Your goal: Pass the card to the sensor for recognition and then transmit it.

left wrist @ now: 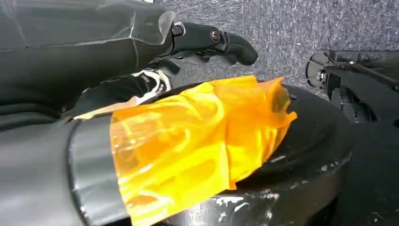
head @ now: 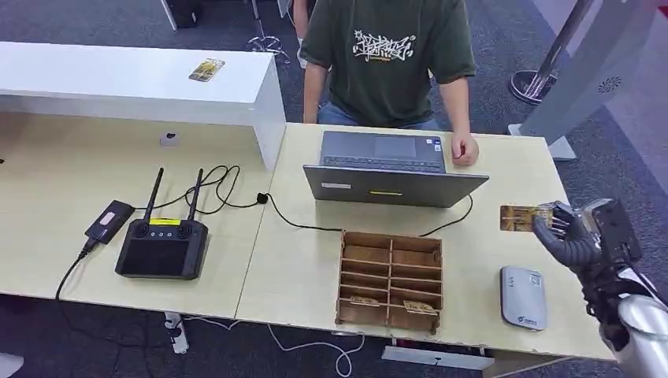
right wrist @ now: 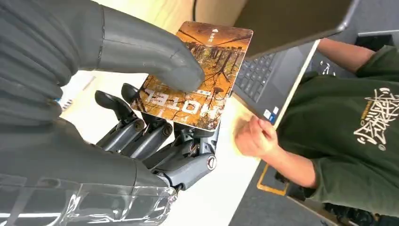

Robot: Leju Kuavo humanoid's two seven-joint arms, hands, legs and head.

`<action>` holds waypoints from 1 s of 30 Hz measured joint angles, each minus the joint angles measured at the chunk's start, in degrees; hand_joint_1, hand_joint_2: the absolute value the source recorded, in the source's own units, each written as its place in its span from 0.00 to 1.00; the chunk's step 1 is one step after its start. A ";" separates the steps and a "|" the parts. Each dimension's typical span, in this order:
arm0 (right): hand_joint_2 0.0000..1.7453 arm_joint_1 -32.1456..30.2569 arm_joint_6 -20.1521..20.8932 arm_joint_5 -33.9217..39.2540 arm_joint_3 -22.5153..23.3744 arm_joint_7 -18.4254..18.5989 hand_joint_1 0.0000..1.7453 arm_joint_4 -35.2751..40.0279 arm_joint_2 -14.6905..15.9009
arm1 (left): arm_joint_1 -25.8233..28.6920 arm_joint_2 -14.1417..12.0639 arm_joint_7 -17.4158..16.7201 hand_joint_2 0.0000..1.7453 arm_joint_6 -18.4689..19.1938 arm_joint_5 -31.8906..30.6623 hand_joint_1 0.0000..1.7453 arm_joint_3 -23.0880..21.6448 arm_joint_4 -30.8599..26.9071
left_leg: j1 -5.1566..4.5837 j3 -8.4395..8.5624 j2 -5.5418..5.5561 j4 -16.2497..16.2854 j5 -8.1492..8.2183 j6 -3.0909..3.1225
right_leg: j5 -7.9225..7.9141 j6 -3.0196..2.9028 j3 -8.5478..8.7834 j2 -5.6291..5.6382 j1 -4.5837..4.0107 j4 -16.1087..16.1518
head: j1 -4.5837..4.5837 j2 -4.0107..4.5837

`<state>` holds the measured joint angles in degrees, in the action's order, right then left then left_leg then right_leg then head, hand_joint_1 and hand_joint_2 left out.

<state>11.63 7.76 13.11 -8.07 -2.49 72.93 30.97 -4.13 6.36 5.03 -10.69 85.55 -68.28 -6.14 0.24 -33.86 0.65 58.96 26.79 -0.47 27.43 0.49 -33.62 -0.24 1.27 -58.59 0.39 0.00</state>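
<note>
1. Right hand (head: 569,232) pinches the card (head: 520,217) between thumb and fingers, above the desk, beyond the sensor (head: 523,297).
2. Shallow edge grip: card may slip during lowering.
3. Left hand (left wrist: 211,42): fingers open, holding nothing visible.
4. Person's hand (head: 465,150) beside laptop (head: 394,169): collision risk at handover.

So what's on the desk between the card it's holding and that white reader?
Nothing: in the head view the desk is bare between the card in the right hand and the reader.
</note>
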 joint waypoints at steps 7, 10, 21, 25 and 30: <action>1.00 -2.63 -0.18 -0.09 2.10 0.07 1.00 2.37 0.11 | 0.02 0.02 0.31 0.00 -0.07 0.00 0.00 0.15 0.00 | 0.00 0.01 -0.01 0.00 0.00 0.00 | 0.00 0.00 0.00 0.02 0.00 0.00 | 0.00 0.00; 1.00 -3.17 -0.18 -0.11 2.45 0.04 1.00 2.78 0.11 | 0.02 0.02 0.31 0.00 -0.07 0.00 0.00 0.17 0.00 | 0.00 0.01 -0.01 0.00 0.00 0.00 | 0.00 0.00 0.00 0.01 0.00 0.00 | 0.02 0.00; 1.00 -4.85 -0.18 -1.25 2.63 -0.17 1.00 3.17 0.04 | 0.02 0.02 0.26 0.00 -0.13 0.00 0.00 0.22 0.00 | 0.00 -0.01 -0.01 0.00 0.02 0.00 | 0.01 0.01 0.00 0.01 0.00 0.00 | 0.00 0.00; 1.00 -4.69 -0.13 -1.81 2.67 -0.07 1.00 2.82 0.04 | 0.02 0.02 0.09 0.00 -0.13 -0.02 0.00 0.22 0.00 | 0.00 -0.01 -0.01 0.00 0.03 -0.01 | 0.01 0.01 0.00 0.01 0.00 0.00 | 0.00 0.00; 1.00 -3.67 -0.13 -2.49 2.67 -0.07 1.00 1.71 -0.42 | 0.01 0.02 -0.04 0.00 -0.13 -0.07 0.00 0.22 0.00 | 0.00 -0.01 -0.01 0.00 0.03 -0.01 | 0.01 0.01 0.01 0.02 0.00 0.00 | 0.00 0.00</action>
<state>7.96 7.63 10.62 -5.40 -2.56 74.64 30.56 -4.12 6.38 4.98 -10.82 85.48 -68.06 -6.14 0.23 -33.87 0.64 58.96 26.81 -0.49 27.43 0.50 -33.61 -0.23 1.27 -58.60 0.39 0.00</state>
